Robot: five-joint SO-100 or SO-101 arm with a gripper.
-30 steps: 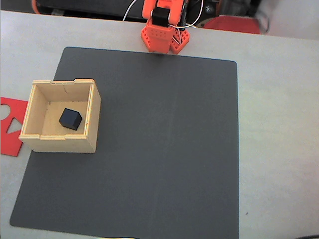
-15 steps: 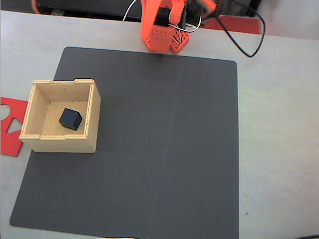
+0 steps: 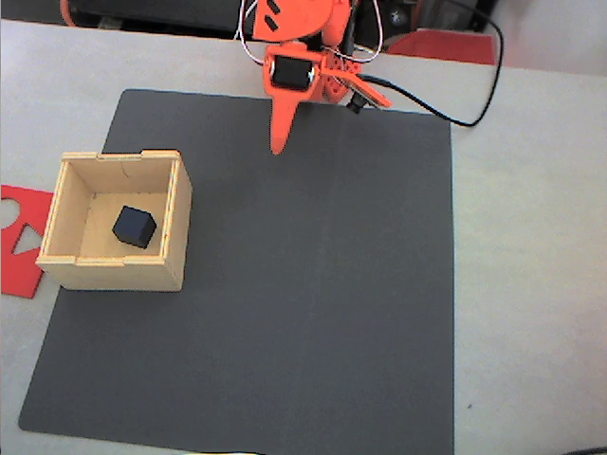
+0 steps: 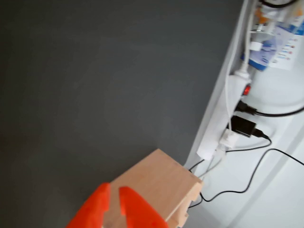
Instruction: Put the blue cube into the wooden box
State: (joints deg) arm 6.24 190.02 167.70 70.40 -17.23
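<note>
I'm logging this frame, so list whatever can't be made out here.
- gripper: wrist view, cut off by the bottom edge and blurred; fixed view, too small to judge its opening.
- wooden box: wrist view, its inside faces away.
- red cut-out sheet: fixed view, cut by the left edge and partly behind the box.

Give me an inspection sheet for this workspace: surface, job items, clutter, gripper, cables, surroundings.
Surface: dark mat on a pale table.
Job items: blue cube lies inside the wooden box, which stands at the mat's left edge in the fixed view.
Clutter: flat red cut-out sheet left of the box, partly under it.
Gripper: orange gripper nearly closed, holding nothing, over the mat near the arm's base in the fixed view.
Cables: black cable loops onto the table at top right; white wires by the arm.
Surroundings: the wrist view shows a white power strip with plugs beyond the mat.
</note>
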